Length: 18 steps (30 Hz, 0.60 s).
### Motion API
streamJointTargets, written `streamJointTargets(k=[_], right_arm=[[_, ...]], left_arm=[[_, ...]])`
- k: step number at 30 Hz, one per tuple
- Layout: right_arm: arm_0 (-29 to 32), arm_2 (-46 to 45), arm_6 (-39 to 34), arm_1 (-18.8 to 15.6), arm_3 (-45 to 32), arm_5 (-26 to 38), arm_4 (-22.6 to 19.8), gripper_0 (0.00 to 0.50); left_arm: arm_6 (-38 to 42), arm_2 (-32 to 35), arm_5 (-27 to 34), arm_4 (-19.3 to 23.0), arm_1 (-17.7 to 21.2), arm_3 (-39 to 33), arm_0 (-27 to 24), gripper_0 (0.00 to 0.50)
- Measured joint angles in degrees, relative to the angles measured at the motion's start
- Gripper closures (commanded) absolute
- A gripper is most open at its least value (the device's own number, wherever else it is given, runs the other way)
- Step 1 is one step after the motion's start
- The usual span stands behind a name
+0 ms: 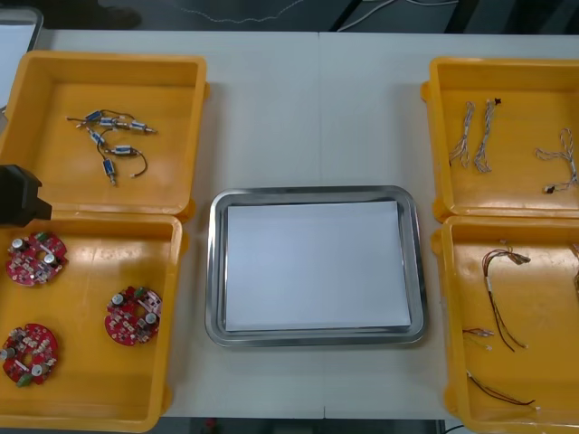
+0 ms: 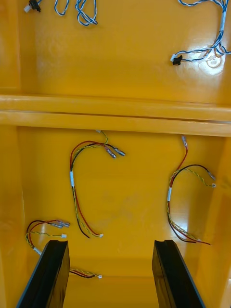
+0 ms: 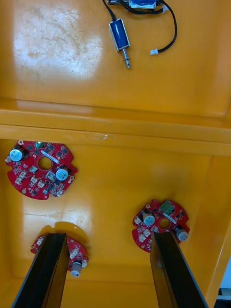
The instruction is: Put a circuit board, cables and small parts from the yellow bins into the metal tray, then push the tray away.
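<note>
Left gripper [image 3: 107,238]: fingers apart, hanging over the near left yellow bin [image 3: 110,192]. Three circuit boards [image 3: 42,169] lie below, one just beside each finger. Right gripper [image 2: 110,243]: fingers apart above red and yellow cables [image 2: 79,187]. Metal tray [image 1: 215,271]: between the bins, white inside, not yet loaded. Handling advice: centre on one board, straddle its rim, descend gently, spare the raised components.

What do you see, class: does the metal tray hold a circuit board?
No: the metal tray shows a bare white inside; three circuit boards lie in a left yellow bin.
</note>
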Motion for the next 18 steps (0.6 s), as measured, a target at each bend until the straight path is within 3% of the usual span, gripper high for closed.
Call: streamJointTargets(k=[18], right_arm=[[0.0, 0.0, 0.0, 0.0, 0.0, 0.0, 0.0, 0.0]], left_arm=[[0.0, 0.0, 0.0, 0.0, 0.0, 0.0, 0.0, 0.0]])
